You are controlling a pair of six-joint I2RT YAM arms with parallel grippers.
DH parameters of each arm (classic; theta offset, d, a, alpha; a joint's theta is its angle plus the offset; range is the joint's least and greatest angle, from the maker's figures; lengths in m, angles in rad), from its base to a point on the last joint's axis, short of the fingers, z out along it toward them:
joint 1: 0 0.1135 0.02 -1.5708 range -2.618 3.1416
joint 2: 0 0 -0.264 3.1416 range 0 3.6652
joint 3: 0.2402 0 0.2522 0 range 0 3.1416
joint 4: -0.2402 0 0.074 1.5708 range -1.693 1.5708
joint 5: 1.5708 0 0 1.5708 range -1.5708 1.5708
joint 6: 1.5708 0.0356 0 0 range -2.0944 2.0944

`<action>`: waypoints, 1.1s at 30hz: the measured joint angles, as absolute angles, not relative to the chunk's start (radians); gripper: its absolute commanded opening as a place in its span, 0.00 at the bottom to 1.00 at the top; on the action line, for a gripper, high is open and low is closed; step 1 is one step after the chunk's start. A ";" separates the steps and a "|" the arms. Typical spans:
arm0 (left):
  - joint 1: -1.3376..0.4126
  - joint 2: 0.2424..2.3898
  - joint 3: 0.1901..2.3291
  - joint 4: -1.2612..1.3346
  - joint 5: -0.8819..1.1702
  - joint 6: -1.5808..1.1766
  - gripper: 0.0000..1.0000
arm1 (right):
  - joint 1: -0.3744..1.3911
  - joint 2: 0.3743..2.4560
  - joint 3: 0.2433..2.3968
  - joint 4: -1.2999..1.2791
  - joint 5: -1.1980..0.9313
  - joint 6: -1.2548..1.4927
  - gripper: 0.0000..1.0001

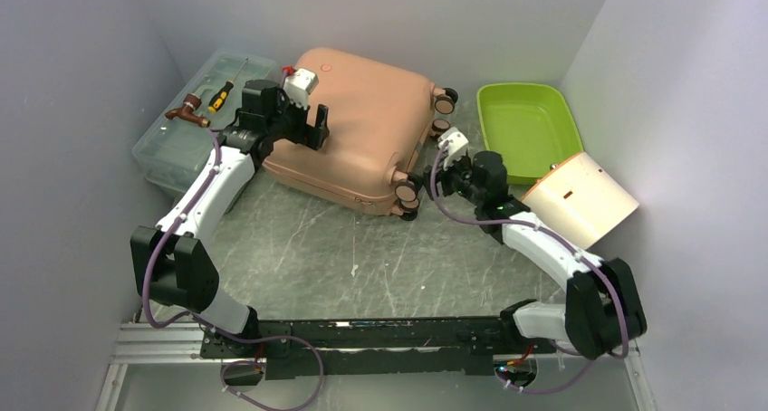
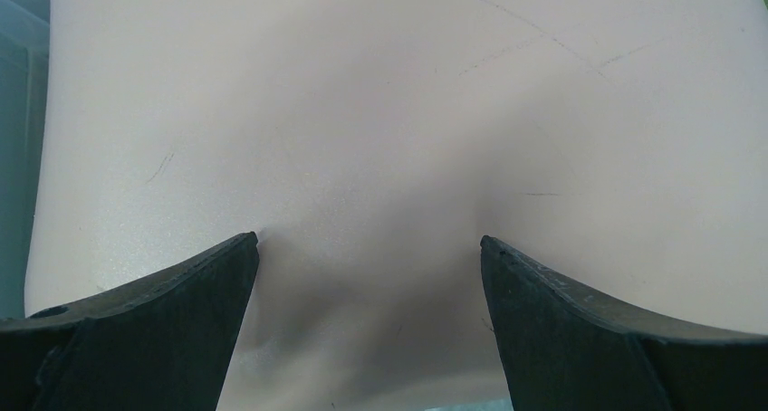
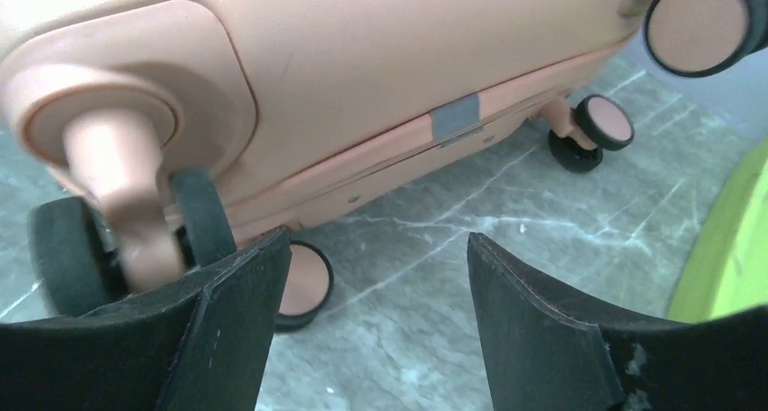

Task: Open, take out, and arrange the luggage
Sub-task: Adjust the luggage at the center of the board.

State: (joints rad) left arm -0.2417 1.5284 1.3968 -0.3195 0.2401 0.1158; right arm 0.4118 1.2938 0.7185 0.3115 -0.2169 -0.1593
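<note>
The luggage [image 1: 362, 130] lies flat and shut at the table's back, its left corner hidden under the left arm. Right of it sits a lime tray [image 1: 525, 126], partly covered by a cream box [image 1: 580, 198]. The left gripper [image 2: 369, 239] is spread wide over the luggage's shell. The right gripper [image 3: 379, 239] gapes empty beside its blurred corner wheel [image 3: 127, 239].

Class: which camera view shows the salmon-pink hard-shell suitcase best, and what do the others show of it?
The top external view: most of the salmon-pink hard-shell suitcase shows there, lying flat and closed. The left wrist view shows only bare shell; the right wrist view shows just its wheeled end and seam.
</note>
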 measured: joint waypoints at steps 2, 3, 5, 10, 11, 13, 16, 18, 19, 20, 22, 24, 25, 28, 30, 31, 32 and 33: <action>-0.242 1.526 1.395 -0.320 0.245 0.116 0.99 | 0.378 1.243 0.717 0.253 -0.285 -0.205 0.71; -0.242 1.522 1.394 -0.320 0.250 0.117 0.99 | 0.360 1.215 0.731 0.200 -0.333 -0.246 0.72; -0.241 1.510 1.390 -0.319 0.271 0.125 0.99 | 0.350 1.182 0.797 0.050 -0.453 -0.344 0.73; -0.241 1.459 1.375 -0.339 0.422 0.194 0.99 | 0.404 1.175 0.897 -0.282 -0.688 -0.604 0.74; -0.241 1.449 1.375 -0.355 0.467 0.219 0.99 | 0.438 1.180 0.897 -0.338 -0.724 -0.641 0.74; -0.242 1.433 1.375 -0.393 0.540 0.265 0.99 | 0.490 1.185 0.892 -0.412 -0.725 -0.680 0.74; -0.248 1.427 1.374 -0.451 0.596 0.331 0.99 | 0.606 1.241 0.866 -0.425 -0.746 -0.685 0.71; -0.251 1.428 1.363 -0.486 0.606 0.365 0.99 | 0.677 1.299 0.864 -0.405 -0.731 -0.659 0.71; -0.252 1.428 1.359 -0.500 0.607 0.377 0.99 | 0.694 1.326 0.864 -0.383 -0.710 -0.636 0.70; -0.253 1.428 1.351 -0.508 0.608 0.386 0.99 | 0.703 1.355 0.867 -0.357 -0.678 -0.608 0.71; -0.253 1.427 1.339 -0.517 0.612 0.411 0.99 | 0.699 1.404 0.884 -0.312 -0.597 -0.559 0.71; -0.253 1.421 1.333 -0.521 0.614 0.422 0.99 | 0.673 1.442 0.905 -0.253 -0.529 -0.504 0.70; -0.253 1.417 1.328 -0.521 0.614 0.426 0.99 | 0.654 1.451 0.907 -0.229 -0.522 -0.478 0.70; -0.253 1.415 1.316 -0.524 0.616 0.429 0.99 | 0.589 1.454 0.908 -0.178 -0.525 -0.399 0.70; -0.253 1.415 1.311 -0.531 0.616 0.429 0.99 | 0.522 1.456 0.918 -0.145 -0.521 -0.352 0.69; -0.253 1.415 1.311 -0.532 0.616 0.429 0.99 | 0.487 1.460 0.924 -0.122 -0.512 -0.336 0.69; -0.253 1.416 1.311 -0.533 0.617 0.429 0.99 | 0.457 1.467 0.934 -0.104 -0.501 -0.319 0.69; -0.253 1.416 1.311 -0.532 0.617 0.429 0.99 | 0.435 1.472 0.937 -0.094 -0.496 -0.307 0.69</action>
State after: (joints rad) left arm -0.2531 1.4158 1.3109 -0.5320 0.6174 0.4286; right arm 0.4355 1.4719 0.9375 -0.0937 -0.4965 -0.3069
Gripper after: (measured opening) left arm 0.992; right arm 0.692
